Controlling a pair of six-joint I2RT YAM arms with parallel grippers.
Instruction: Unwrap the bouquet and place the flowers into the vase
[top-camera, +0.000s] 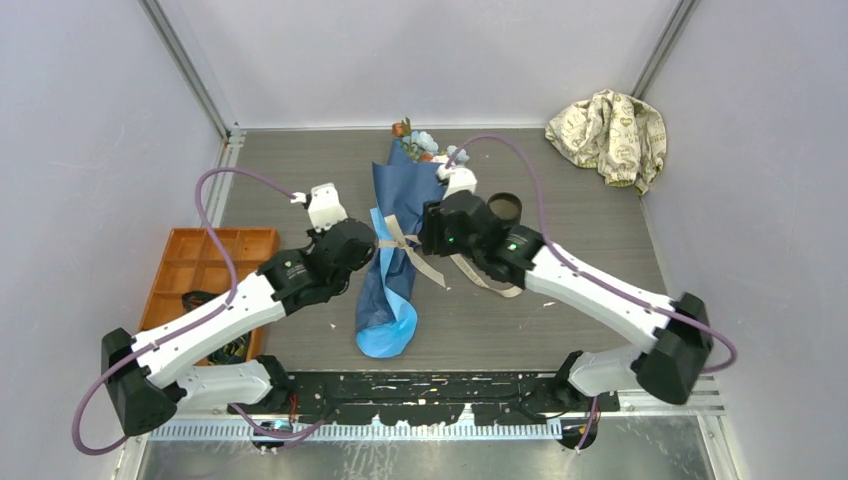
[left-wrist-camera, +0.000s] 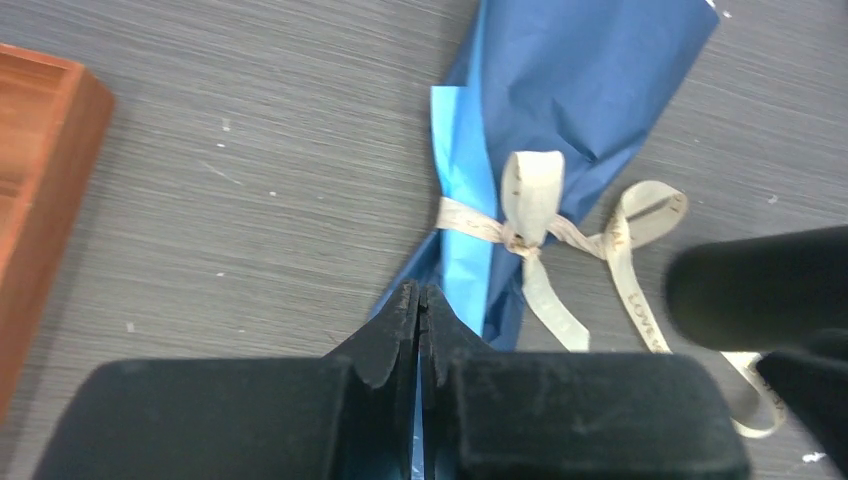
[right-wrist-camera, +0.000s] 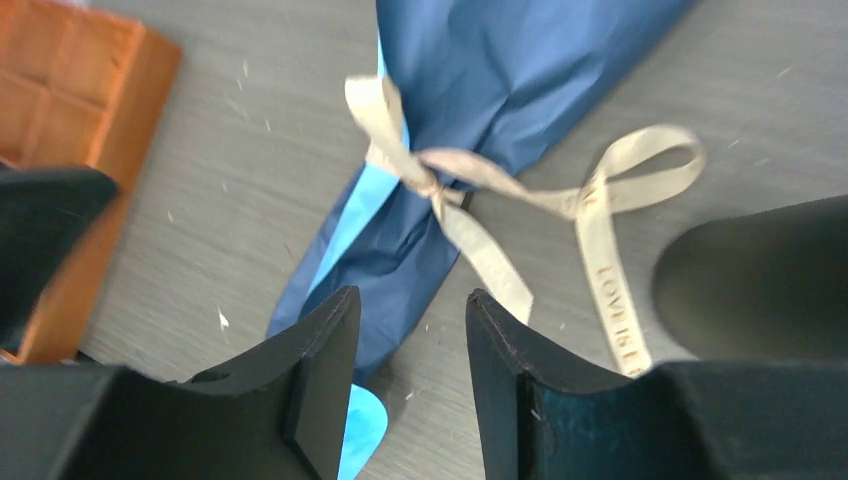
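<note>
Right wrist view: bouquet (right-wrist-camera: 500, 70) lies flat mid-table (right-wrist-camera: 200, 200), flowers (top-camera: 420, 142) at the far end, its beige ribbon (right-wrist-camera: 600, 265) printed "LOVE IS". Right gripper (right-wrist-camera: 410, 340) hovers over the wrap, jaws apart and empty; left gripper (left-wrist-camera: 420, 320) is clenched tight. Vase (top-camera: 505, 208) stands near.

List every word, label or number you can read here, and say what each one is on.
"LOVE IS": printed lengthwise on the beige ribbon tied round the bouquet, right wrist view. The letters after it are too blurred to read.
Same ribbon print, left wrist view: too blurred to read.
Patterned cloth in the far right corner: print too small to read.
No other text shows.
</note>
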